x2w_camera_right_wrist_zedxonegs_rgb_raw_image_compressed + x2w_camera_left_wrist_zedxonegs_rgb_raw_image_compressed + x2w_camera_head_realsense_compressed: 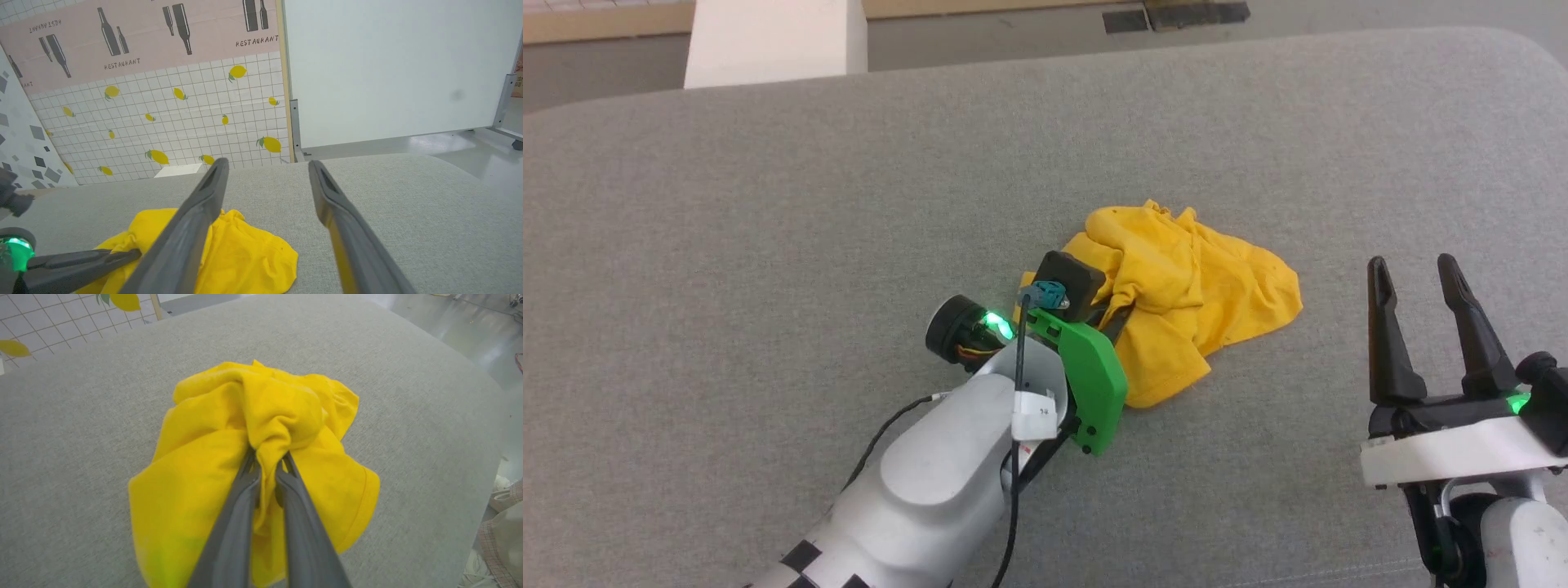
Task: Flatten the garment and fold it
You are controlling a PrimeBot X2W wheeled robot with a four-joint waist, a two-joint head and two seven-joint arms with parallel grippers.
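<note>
The garment point(1201, 294) is a mustard-yellow heap, crumpled on the grey padded table point(809, 204) a little right of centre. My left gripper point(1112, 317) reaches in from the lower left and is shut on a bunched fold at the heap's near side. The left wrist view shows both dark fingers point(241, 506) pinching a ridge of the garment point(212, 428), with my left gripper point(267, 459) buried in the cloth. My right gripper point(1414, 265) stands open to the right of the heap, apart from it. In the right wrist view my right gripper point(265, 163) holds nothing, with the garment point(249, 253) low at its left.
The table's far edge runs across the top of the head view, with a white block point(776, 41) and a dark floor mat point(1176, 15) beyond it. Grey table surface spreads all round the heap. Checked cloth point(506, 522) lies past the table edge.
</note>
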